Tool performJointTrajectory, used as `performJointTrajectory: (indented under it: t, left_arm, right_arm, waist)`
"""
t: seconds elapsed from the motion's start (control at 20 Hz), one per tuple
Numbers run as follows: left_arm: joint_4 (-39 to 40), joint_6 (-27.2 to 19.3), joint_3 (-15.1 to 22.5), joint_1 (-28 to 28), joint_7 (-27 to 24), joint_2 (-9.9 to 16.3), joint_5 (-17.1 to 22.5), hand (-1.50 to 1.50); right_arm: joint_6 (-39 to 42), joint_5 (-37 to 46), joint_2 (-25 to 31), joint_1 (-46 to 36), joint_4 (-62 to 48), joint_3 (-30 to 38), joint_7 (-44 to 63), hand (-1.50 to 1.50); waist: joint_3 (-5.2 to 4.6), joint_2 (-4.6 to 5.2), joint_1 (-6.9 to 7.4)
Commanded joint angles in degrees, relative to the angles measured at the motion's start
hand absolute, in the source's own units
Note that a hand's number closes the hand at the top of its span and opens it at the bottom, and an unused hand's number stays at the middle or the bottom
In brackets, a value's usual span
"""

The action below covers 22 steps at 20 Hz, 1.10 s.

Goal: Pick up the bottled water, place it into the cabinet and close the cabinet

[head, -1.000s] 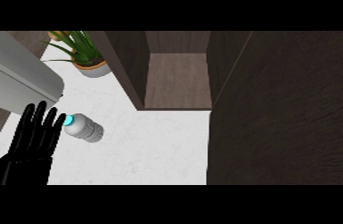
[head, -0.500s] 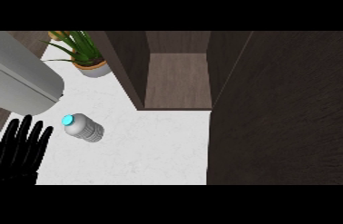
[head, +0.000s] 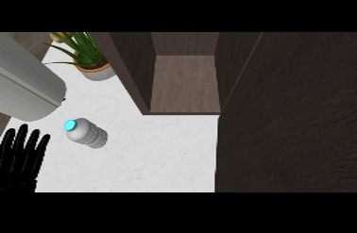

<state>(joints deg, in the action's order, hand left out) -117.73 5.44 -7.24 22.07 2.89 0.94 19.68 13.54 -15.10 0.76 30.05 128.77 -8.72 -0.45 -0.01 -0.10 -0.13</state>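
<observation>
Bottled water [head: 87, 132]: stood upright on the white desk [head: 146, 161], just up and right of the left hand, apart from it.
Long axis: ran upright, the blue cap at the top, the base on the desk.
Left hand [head: 21, 159]: showed at the lower left edge, fingers straight and spread, holding nothing.
Cabinet [head: 182, 81]: stood open, well up and right of the hand.
Cabinet door [head: 293, 114]: swung out, farthest right of the hand.
Hidden: the hand's wrist was cut off; the right hand did not show.
Potted plant [head: 89, 57]: stood far above the hand.
</observation>
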Motion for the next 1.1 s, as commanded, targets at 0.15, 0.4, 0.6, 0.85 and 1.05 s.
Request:
performJointTrajectory:
  t: [0.15,0.4,0.6,0.85,1.05]
  left_arm:
    - [5.22,2.6,-5.87,-0.3,-3.51,1.41,1.49,-1.5]
    - [14.88,4.92,-9.6,-5.91,-7.32,4.36,1.19,-1.5]
    - [21.48,2.41,-8.61,-11.37,-9.12,4.57,-4.6,-1.5]
    - [29.27,6.89,-10.56,-11.9,-13.0,6.67,-4.02,-1.5]
    - [40.73,9.47,-13.56,-18.71,-15.24,10.87,-2.98,-1.5]
  right_arm:
    - [1.62,1.17,-0.27,5.26,2.37,-2.23,-2.56,-1.5]
    - [4.72,0.15,1.72,6.77,-1.36,0.35,-8.89,-1.5]
    - [0.56,2.35,0.22,1.09,0.14,-3.26,-1.61,-1.5]
    - [2.35,0.03,1.27,7.04,2.34,-2.24,-3.73,-1.5]
    - [4.71,-1.91,2.44,5.56,-0.52,0.13,-5.57,-1.5]
  waist:
    - [0.0,-0.02,-0.12]
    - [0.01,0.0,-0.3]
    - [-0.01,0.12,-0.15]
    - [0.0,0.04,-0.22]
    - [-0.01,0.09,-0.37]
